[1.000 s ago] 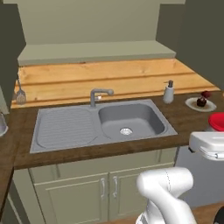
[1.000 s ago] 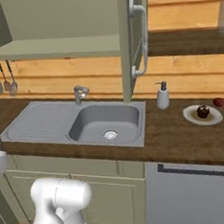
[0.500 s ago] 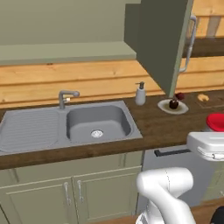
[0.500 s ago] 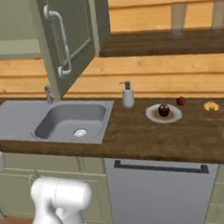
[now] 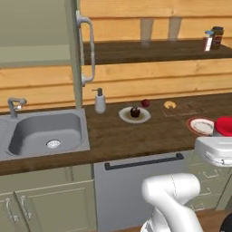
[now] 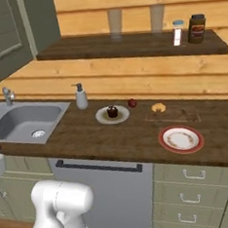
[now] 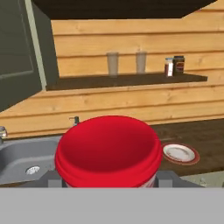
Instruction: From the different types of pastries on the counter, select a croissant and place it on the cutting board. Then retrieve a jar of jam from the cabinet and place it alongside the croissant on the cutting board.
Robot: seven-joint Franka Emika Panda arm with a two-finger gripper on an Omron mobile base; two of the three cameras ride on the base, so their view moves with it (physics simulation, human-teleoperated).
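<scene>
The croissant already lies on the far left corner of the cutting board, and the bare part of that board, to the croissant's right and toward the robot, looks like the spot the coming move turns on. The jar of jam is up off the desk, its red lid facing the hand camera, and the gripper appears clenched around it, though the jar hides the fingers themselves. From the gripper the board lies forward across the desk, beyond the patterned plate and a little to the left in the left base view. The board's long side runs along the wall, so there is room beside the croissant for the jar. Left of the board stand a small red fruit, a plate with a dark cake and a soap bottle, then the sink. Against half a second ago the whole scene has slid left in both base views: the base has driven rightward, bringing the board closer to the middle, while nothing on the desk has itself moved.
</scene>
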